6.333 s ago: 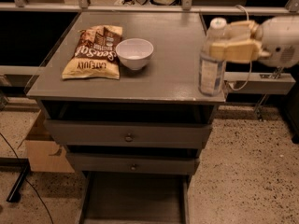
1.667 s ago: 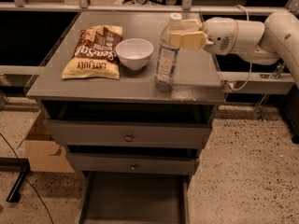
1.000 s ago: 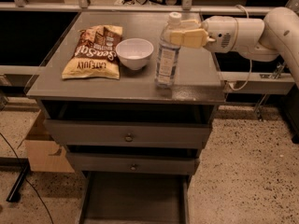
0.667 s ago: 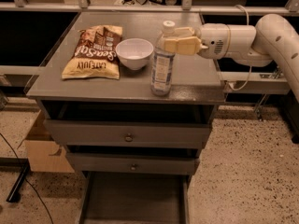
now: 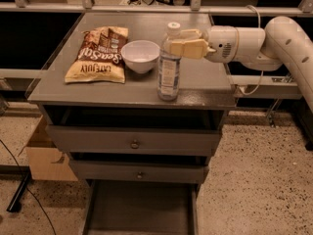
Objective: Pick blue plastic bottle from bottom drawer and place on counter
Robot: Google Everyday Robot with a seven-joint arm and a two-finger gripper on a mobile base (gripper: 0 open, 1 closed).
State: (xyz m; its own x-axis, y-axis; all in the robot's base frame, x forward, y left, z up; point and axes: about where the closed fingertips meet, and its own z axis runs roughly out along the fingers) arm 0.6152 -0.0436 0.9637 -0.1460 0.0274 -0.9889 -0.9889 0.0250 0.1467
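Standing upright on the grey surface [image 5: 200, 80], the blue plastic bottle [image 5: 168, 75] sits near the front edge, toward the right half, with its base flat on the top. Its white cap points up and its pale label faces the camera. The hand [image 5: 179, 43] reaches in from the right at the height of the bottle's shoulder, its pale yellow fingers [image 5: 191, 48] opening around the bottle just below the cap, one in front and one behind. The white arm [image 5: 274, 38] runs off to the right edge of the view.

Just beside the bottle on its left is a white bowl [image 5: 140, 56], apart from it by a narrow gap. Further left lies a flat snack bag [image 5: 100, 55], brown and yellow, its near edge touching or almost touching the bowl.

Below the top, two knobbed drawers [image 5: 134, 142] are partly pulled out. The bottom drawer [image 5: 139, 212] is pulled out furthest, showing a dark grey inside. A cardboard box [image 5: 45, 156] stands on the speckled floor [image 5: 254, 190] to the cabinet's left.
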